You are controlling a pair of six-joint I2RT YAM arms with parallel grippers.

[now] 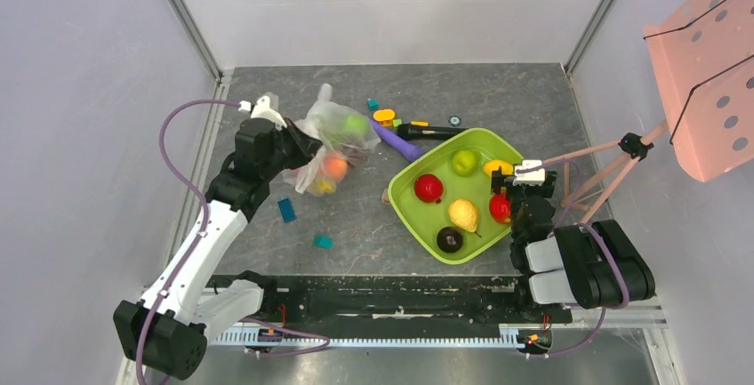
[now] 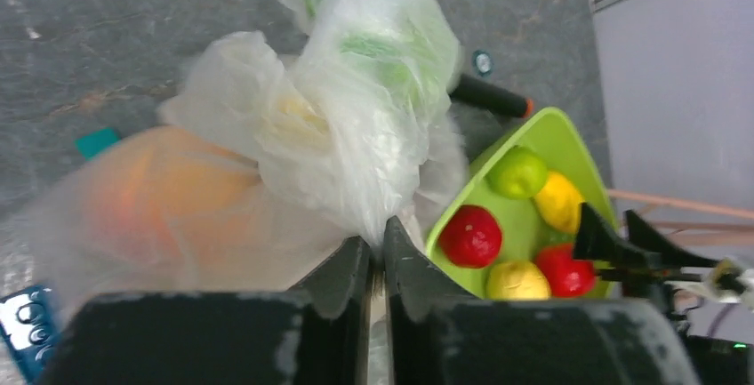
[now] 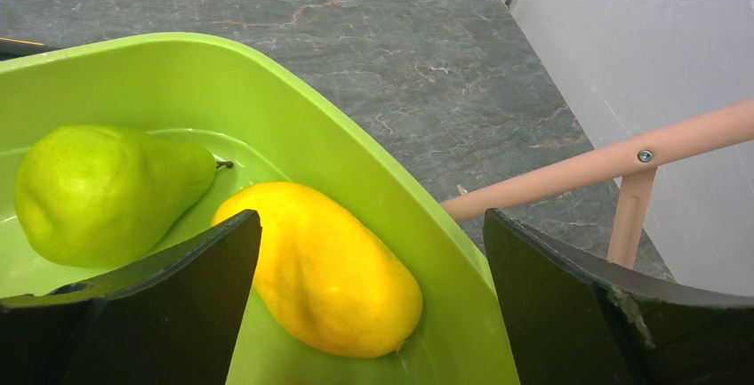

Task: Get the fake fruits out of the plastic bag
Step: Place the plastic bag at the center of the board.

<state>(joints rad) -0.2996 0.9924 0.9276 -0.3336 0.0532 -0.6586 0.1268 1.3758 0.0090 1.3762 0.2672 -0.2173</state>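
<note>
- The left tool (image 2: 377, 236) was pressed together, pinching the thin transparent plastic bag (image 2: 356, 127) on the grey worktop (image 1: 267, 100).
- A peach-orange toy fruit (image 1: 335, 166), and seemingly a green one (image 1: 356, 124), lay inside it.
- The right tool (image 3: 370, 220) stood spread over the lime-green plastic tray (image 3: 364, 172).

White-and-black arms (image 1: 200, 244), purple cables (image 1: 164, 136), matte black fingers (image 3: 160, 296)

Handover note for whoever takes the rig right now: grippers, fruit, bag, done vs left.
Left gripper: shut on the plastic bag, pinching its film.
Right gripper: open, empty, over the right edge of the green tray.
Done: six fruits lie in the tray.
Left: at least an orange fruit and a green fruit are in the bag.
</note>
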